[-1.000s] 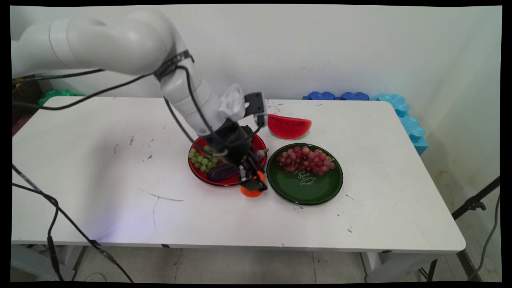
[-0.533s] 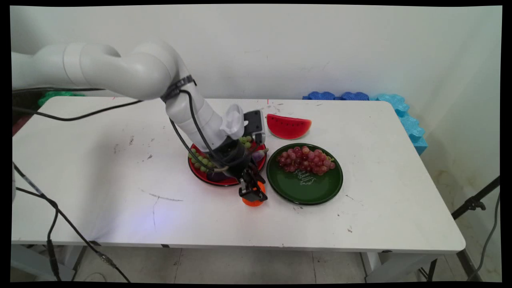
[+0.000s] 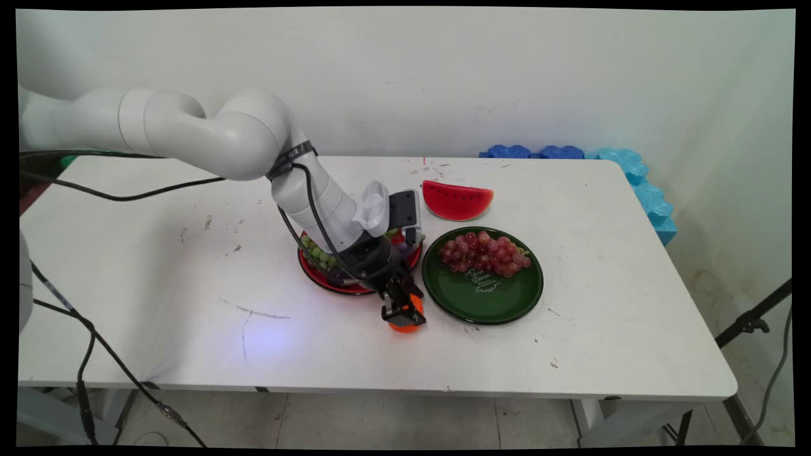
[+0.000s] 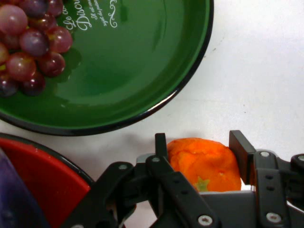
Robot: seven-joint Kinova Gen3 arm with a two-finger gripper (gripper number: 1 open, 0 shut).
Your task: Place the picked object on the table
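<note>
Lowered and shifted slightly nearer since a second ago, the gripper clamps a dimpled, round orange on the white table, between a red plate and a glossy green plate lettered "Le Dessert," holding red grapes. A watermelon slice lies farther back.

A white table, scuffed and marked, stands against a plain white wall. Beyond the claw, at the far right corner, blue foam mats lean along the wall; farther left a green mat shows behind the table's far edge. Below the near edge lies a pale tiled floor. A black stand rises at far right.
</note>
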